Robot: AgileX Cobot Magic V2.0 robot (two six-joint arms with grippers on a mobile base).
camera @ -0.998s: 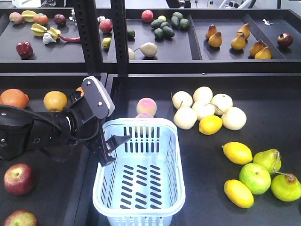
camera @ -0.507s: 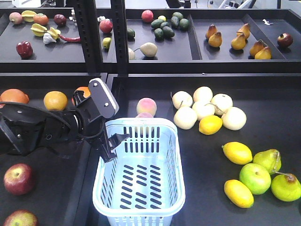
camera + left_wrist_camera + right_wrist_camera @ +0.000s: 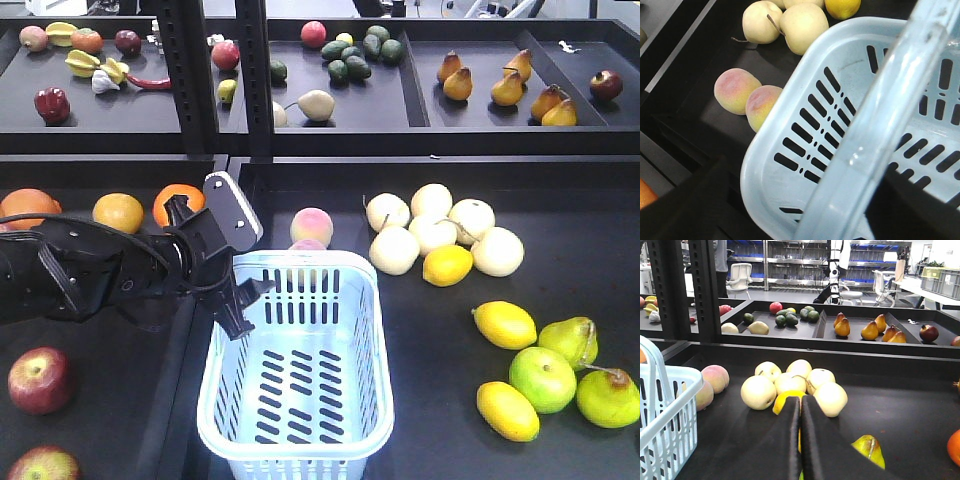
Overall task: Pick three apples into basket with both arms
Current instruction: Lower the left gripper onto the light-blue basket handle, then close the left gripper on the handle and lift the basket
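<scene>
Left gripper (image 3: 252, 306) is hanging released at the basket (image 3: 310, 260); right gripper (image 3: 800, 402) is staying clenched, with nothing between its fingers.
In the front view the left gripper is hovering at the basket's rear left corner with fingers spread, and in the left wrist view a handle (image 3: 880, 115) is passing between them; I cannot tell if they are touching it. Two apples (image 3: 40, 380) (image 3: 42, 464) are lying on the dark tray (image 3: 120, 420) left of the basket, apart from it.
</scene>
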